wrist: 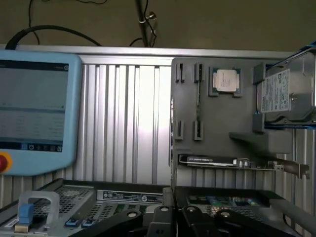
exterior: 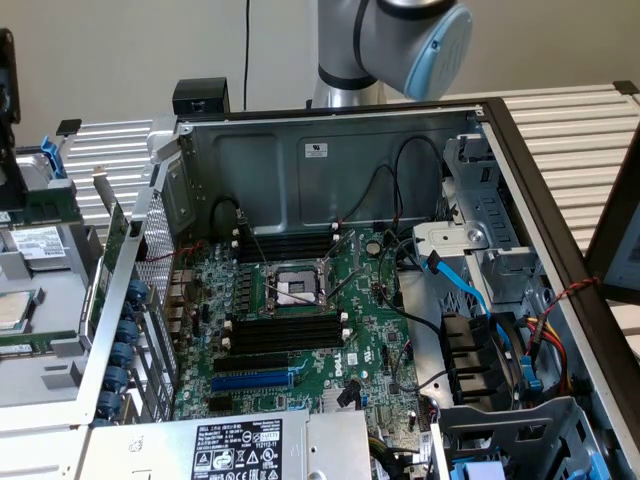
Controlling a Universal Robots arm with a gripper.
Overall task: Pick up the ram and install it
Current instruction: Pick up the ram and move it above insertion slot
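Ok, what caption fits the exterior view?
Robot arm above an open computer case, green motherboard and black memory slots showing.

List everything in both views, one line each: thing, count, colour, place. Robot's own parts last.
Computer case: one, grey, open, middle of the exterior view.
Motherboard: one, green, inside the case.
CPU socket: one, silver, mid-board.
Memory slots: two banks, black, either side of the socket.
Expansion slot: one, blue, beside one bank.
Teach pendant: one, light blue frame, by the ribbed table.
Parts holder: one, grey, on that table.
Processor: one, silver, in the holder.
Hard drive: one, silver, on the holder.
Robot arm: one, silver and light blue, behind the case.
Tool: one, black.
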